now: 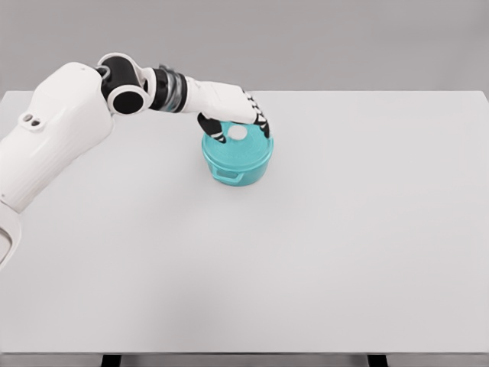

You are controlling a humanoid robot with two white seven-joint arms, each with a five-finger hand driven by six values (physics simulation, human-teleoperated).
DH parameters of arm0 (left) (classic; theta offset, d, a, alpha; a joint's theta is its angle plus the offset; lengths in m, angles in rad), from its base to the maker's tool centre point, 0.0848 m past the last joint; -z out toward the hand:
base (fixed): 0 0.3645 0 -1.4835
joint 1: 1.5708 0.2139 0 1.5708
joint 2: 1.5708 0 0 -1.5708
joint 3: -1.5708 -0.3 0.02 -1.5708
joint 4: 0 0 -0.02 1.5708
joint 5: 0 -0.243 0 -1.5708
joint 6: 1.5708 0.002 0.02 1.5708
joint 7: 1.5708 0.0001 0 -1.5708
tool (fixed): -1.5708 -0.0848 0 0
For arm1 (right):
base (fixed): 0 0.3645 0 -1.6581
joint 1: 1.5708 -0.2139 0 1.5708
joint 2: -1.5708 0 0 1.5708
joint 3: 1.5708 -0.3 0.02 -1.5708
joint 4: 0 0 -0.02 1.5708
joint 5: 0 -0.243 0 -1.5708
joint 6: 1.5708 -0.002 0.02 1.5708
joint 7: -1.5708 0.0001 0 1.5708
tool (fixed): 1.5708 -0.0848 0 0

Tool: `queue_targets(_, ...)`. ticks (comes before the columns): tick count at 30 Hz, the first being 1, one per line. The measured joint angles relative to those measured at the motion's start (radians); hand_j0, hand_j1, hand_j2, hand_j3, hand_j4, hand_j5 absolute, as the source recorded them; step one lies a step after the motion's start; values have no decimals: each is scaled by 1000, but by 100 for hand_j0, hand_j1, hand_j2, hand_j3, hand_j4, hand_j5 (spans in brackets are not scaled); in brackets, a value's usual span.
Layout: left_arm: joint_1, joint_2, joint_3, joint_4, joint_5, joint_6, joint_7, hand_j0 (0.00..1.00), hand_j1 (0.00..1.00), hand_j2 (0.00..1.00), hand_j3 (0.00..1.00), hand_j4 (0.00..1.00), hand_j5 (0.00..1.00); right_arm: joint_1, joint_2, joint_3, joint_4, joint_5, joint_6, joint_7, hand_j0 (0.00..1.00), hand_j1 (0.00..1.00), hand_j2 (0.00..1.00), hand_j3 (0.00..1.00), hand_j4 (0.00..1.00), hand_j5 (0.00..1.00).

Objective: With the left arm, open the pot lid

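Reaching over teal pot (238, 159), left hand (243, 116) hangs above lid (246, 147), fingers (261, 122) curled down around white knob (238, 132); whether they actually pinch it, cannot tell. Pot sits on white table (321, 245), left of centre, toward far edge, side handle (227, 177) facing you. Lid on pot, not yet lifted. Your move: confirm thumb and fingers close on knob from opposite sides, then lift straight up so pot does not drag or tip. Right arm not visible. No brand, label or writing readable anywhere.
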Motion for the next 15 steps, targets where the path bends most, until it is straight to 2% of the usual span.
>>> queue_targets(4,3,11,-13,0,-1,0,0,79,79,79,79,79,79,0,0,0,0,0,0,0,100,100,100,100,100,100)
queue_targets(8,3,14,-19,-1,-2,0,0,68,68,68,68,68,68,0,0,0,0,0,0,0,100,100,100,100,100,100)
queue_targets(15,2,15,-21,-3,-2,0,0,56,56,56,56,56,56,0,0,0,0,0,0,0,100,100,100,100,100,100)
